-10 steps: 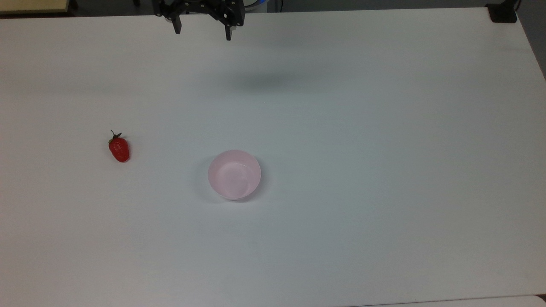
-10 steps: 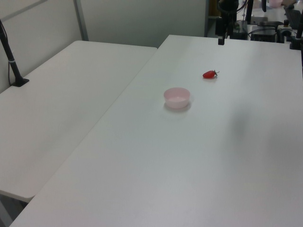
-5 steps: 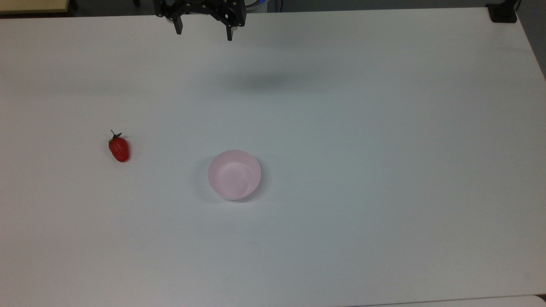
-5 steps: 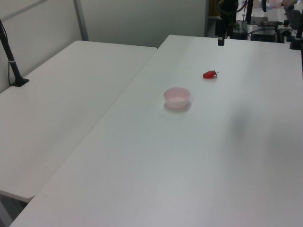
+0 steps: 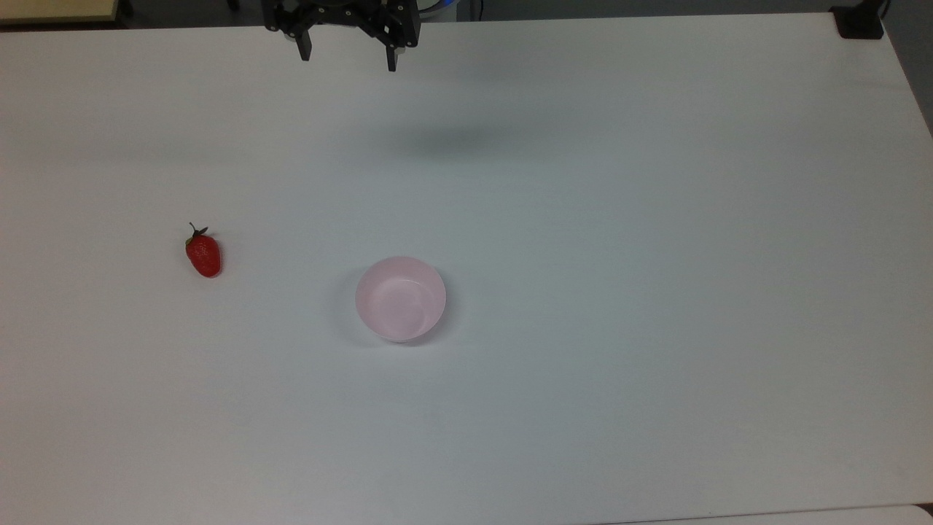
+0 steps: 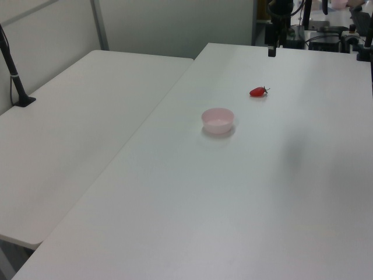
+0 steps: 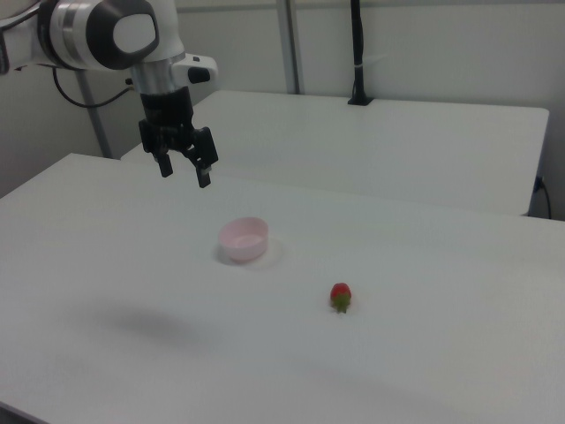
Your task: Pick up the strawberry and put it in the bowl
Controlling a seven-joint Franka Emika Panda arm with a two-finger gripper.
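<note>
A small red strawberry (image 5: 203, 254) with a dark green cap lies on the white table at the top view's left, its cap pointing to the far edge. I also see the strawberry (image 6: 257, 91) in the left view and the strawberry (image 7: 340, 296) in the right view. The pale pink bowl (image 5: 400, 298) stands upright and holds nothing, to the right of the berry in the top view; the bowl (image 6: 217, 120) and the bowl (image 7: 243, 239) show likewise. My gripper (image 5: 347, 60) hangs high over the table's far edge, open, fingers pointing down, nothing between them; the gripper (image 7: 184, 173) is well apart from both objects.
A second white table (image 6: 76, 134) adjoins this one at the left view's left, with a black post (image 6: 14, 76) clamped on it. A dark clamp (image 5: 860, 22) sits at the far right corner in the top view. The arm's soft shadow (image 5: 452, 138) falls on the table.
The gripper has not moved in the top view. The strawberry and the bowl have stayed put.
</note>
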